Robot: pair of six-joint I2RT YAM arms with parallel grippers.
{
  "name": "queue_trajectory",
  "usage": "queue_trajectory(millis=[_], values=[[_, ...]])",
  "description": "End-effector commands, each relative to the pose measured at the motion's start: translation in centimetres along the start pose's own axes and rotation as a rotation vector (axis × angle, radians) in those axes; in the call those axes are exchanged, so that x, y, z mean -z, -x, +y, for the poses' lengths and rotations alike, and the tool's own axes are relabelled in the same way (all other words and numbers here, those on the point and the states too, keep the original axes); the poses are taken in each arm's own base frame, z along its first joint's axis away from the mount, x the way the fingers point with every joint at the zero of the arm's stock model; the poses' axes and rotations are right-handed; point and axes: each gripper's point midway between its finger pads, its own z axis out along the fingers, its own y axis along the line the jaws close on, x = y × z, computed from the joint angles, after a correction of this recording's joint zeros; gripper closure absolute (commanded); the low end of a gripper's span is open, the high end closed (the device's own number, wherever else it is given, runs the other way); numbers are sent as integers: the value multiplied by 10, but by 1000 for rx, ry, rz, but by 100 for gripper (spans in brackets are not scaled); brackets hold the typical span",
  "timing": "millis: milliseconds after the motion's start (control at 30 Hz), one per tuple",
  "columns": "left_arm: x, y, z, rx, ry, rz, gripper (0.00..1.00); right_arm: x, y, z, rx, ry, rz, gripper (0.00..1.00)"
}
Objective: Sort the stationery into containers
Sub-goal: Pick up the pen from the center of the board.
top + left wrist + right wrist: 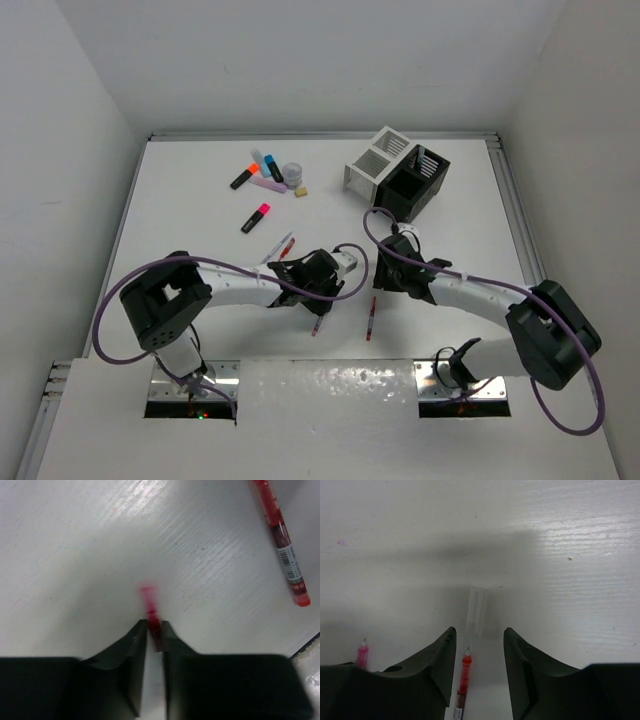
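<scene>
At the far left of the surface (180, 250), the highlighters (258, 175), tape roll (292, 173) and eraser (300, 191) lie in a loose cluster, well apart from both my arms. A pink-capped highlighter (256, 218) and a thin pen (280, 247) lie nearer me.

My left gripper (154, 630) is pinched together on a red pen (148, 600), which pokes straight out past the fingertips. From above, its long axis runs roughly near to far.

Just to its right lies a second red pen (371, 318), about parallel and free. My right gripper (479, 635) hangs over that pen's tip with its jaws apart, holding nothing. A clear piece (476, 611), cap or pen I cannot tell, lies just beyond.

The white box (372, 170) and black box (412, 185) stand joined, far and to the right of my held pen. They sit beyond my right arm, which is the nearer one, so I judge the carry must go rightward and away. The white box looks empty from above; the black one is too dark to judge.
</scene>
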Motion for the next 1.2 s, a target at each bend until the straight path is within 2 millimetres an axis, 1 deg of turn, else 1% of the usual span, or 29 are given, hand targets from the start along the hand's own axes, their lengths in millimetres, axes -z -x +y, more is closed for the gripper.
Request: queue_trajectory(millis=[0, 33, 67, 133, 233, 267, 300, 333, 433, 467, 500, 533, 667, 700, 867, 967, 1000, 1100, 1167], values=[[-6, -32, 4, 2, 28, 100, 91, -3, 19, 10, -24, 5, -61, 58], [-7, -33, 5, -1, 28, 102, 99, -4, 20, 11, -23, 3, -61, 59], [-6, -33, 5, 1, 29, 103, 100, -5, 20, 11, -23, 0, -58, 59], [-5, -31, 4, -5, 24, 100, 100, -7, 17, 9, -25, -16, -48, 60], [0, -24, 3, -12, 22, 78, 100, -11, 16, 8, -35, -32, -45, 62], [3, -20, 4, -16, 20, 69, 100, -12, 16, 8, -35, -31, -44, 64], [5, -22, 6, -26, 21, 82, 100, -15, 15, 8, -32, -33, -44, 65], [12, -19, 7, -36, 17, 82, 100, -16, 16, 10, -32, -29, -40, 67], [22, -15, 13, -52, 24, 75, 100, -21, 13, 11, -24, -33, -24, 72], [25, -18, 17, -63, 33, 85, 100, -22, 12, 11, -22, -34, -15, 74], [27, -16, 18, -69, 39, 78, 100, -23, 11, 12, -22, -36, -13, 76], [28, -17, 19, -76, 40, 77, 100, -25, 9, 10, -21, -47, -5, 77], [30, -14, 20, -73, 36, 58, 100, -29, 7, 6, -19, -78, 3, 77], [31, -12, 19, -76, 34, 51, 100, -29, 5, 2, -8, -96, 12, 77], [35, -5, 23, -85, 46, 21, 100, -31, 14, -3, 54, -173, 30, 69], [37, 0, 25, -76, 50, 3, 100, -34, 13, -4, 77, -188, 43, 68], [38, 1, 26, -74, 51, -6, 100, -35, 13, -1, 79, -183, 45, 69], [41, 7, 28, -61, 51, -29, 100, -36, 8, -3, 83, -198, 52, 76], [43, 12, 29, -66, 50, -46, 100, -36, 6, -1, 77, -191, 53, 85]])
